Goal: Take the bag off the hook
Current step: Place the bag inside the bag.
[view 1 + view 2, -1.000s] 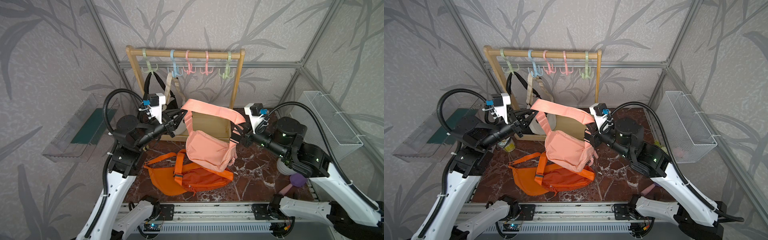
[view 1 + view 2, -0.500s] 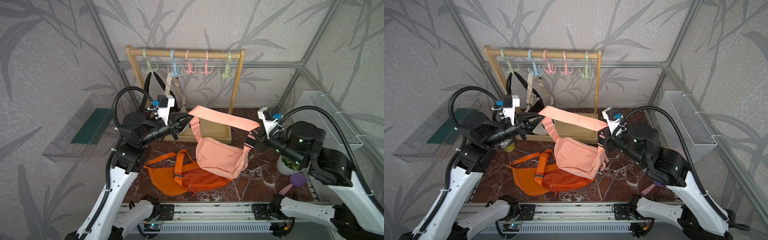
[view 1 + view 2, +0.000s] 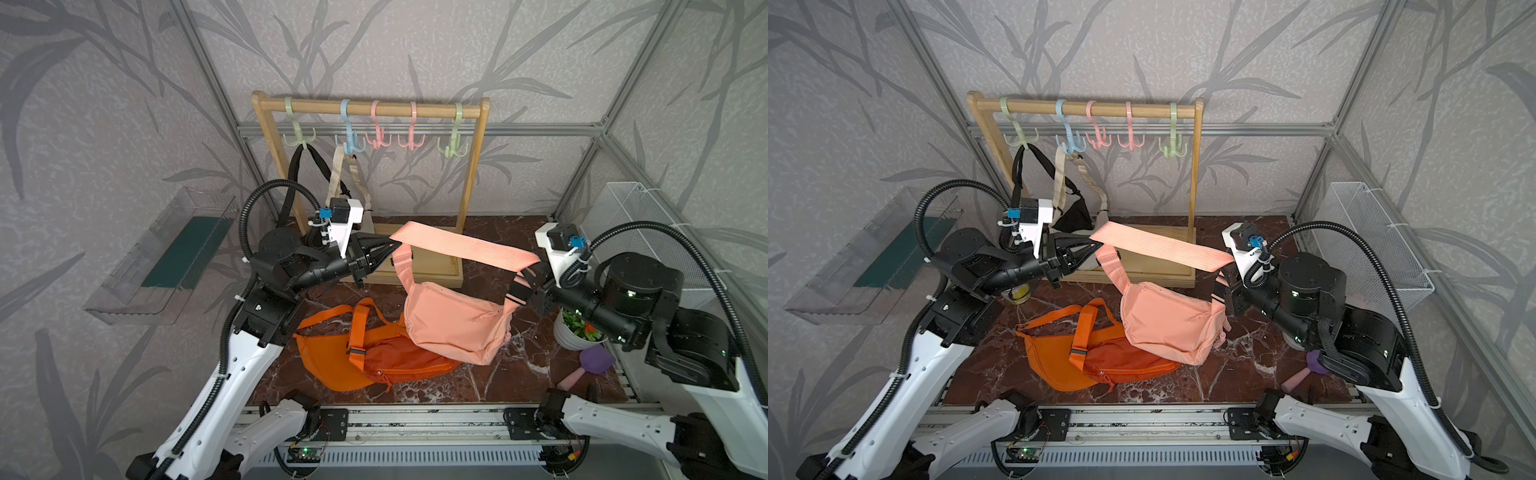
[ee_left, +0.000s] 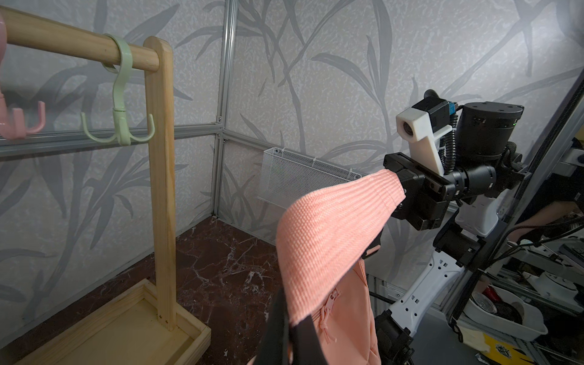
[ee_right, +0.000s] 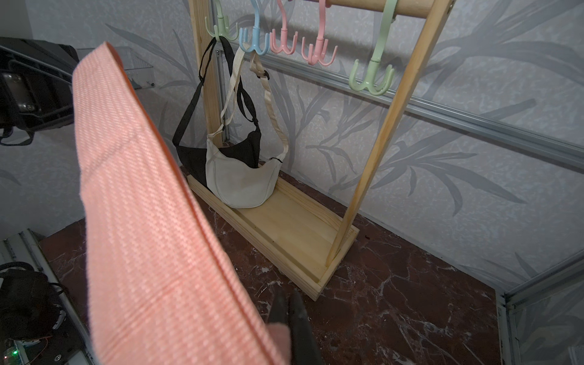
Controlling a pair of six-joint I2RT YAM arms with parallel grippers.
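Observation:
The pink bag (image 3: 457, 326) (image 3: 1169, 326) hangs free of the wooden rack (image 3: 365, 110) and of every hook, by its wide pink strap (image 3: 461, 245) (image 3: 1163, 249). The strap is stretched between my two grippers. My left gripper (image 3: 390, 246) (image 3: 1094, 246) (image 4: 289, 316) is shut on the strap's left end. My right gripper (image 3: 532, 272) (image 3: 1225, 272) (image 5: 286, 297) is shut on its right end, next to the black buckle. The bag's lower edge hangs over an orange bag (image 3: 365, 357). Both pink hooks (image 3: 378, 139) are empty.
A black bag (image 5: 189, 155) and a cream bag (image 5: 243, 183) hang from the left green and blue hooks. A wire basket (image 3: 648, 232) is on the right wall, with a plant pot (image 3: 577, 330) and purple brush (image 3: 594, 361) below. A clear tray (image 3: 166, 257) is on the left.
Both arms carried the pink bag to the right, away from the rack. The bag now hangs in the air above the orange bag. Both grips held.

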